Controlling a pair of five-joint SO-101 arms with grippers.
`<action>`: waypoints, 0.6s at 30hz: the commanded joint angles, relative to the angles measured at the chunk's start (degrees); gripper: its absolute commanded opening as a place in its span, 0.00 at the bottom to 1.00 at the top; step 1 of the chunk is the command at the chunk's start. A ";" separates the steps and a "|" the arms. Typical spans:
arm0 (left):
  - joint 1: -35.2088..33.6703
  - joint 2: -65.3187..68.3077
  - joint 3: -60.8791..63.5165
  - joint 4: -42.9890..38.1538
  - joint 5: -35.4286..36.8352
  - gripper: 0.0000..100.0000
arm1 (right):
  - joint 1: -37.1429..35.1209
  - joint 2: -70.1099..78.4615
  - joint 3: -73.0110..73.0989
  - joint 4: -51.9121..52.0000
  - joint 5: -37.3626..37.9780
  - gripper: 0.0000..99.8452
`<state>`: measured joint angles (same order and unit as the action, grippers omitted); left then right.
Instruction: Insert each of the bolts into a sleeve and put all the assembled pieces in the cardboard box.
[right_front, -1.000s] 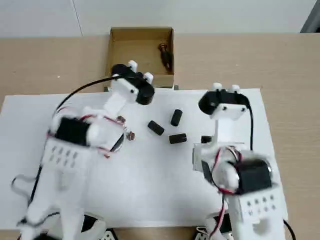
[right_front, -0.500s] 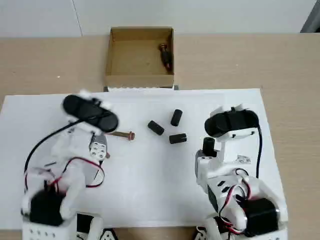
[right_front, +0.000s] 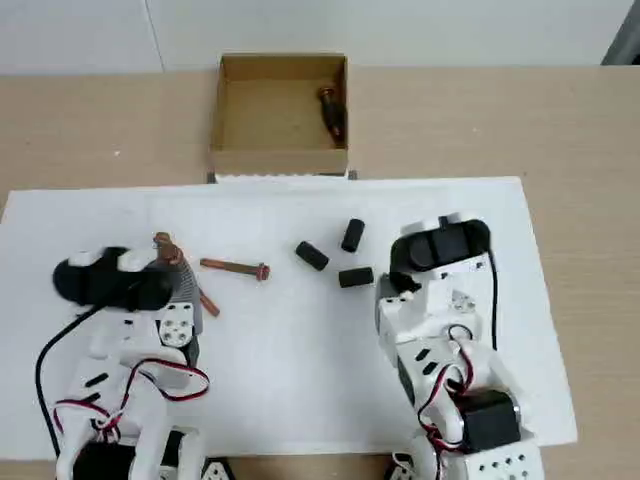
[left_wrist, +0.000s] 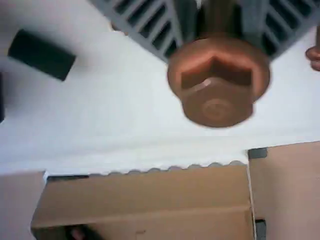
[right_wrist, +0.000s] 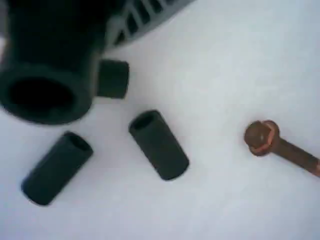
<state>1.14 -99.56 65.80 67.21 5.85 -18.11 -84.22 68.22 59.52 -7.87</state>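
Note:
My left gripper is shut on a copper bolt whose hex head faces the left wrist camera, lifted over the paper's left part. My right gripper is shut on a black sleeve, open end toward its camera, at the paper's right-middle. Three loose sleeves lie between the arms. One bolt lies flat left of them, and another bolt pokes out beside the left arm. The cardboard box at the back holds one assembled piece.
White paper covers the wooden table; its front middle between the two arm bases is bare. The box stands just beyond the paper's back edge. A black cable trails from the left arm.
The left arm swung back from the box to the paper's left and lifted a bolt. The right arm drew back toward the front with a sleeve taken from the paper.

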 joint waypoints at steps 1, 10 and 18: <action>0.26 -1.67 1.36 -3.16 3.78 0.00 | -3.56 -1.27 2.29 -5.85 0.44 0.00; 3.60 -4.57 5.85 -8.18 21.01 0.00 | -16.75 -7.87 12.75 -16.31 0.53 0.00; 13.01 -4.57 5.85 -11.16 27.78 0.00 | -25.45 -16.84 18.90 -16.22 10.73 0.00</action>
<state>11.87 -103.43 71.96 59.30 32.66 -41.14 -97.76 86.77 44.84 -0.92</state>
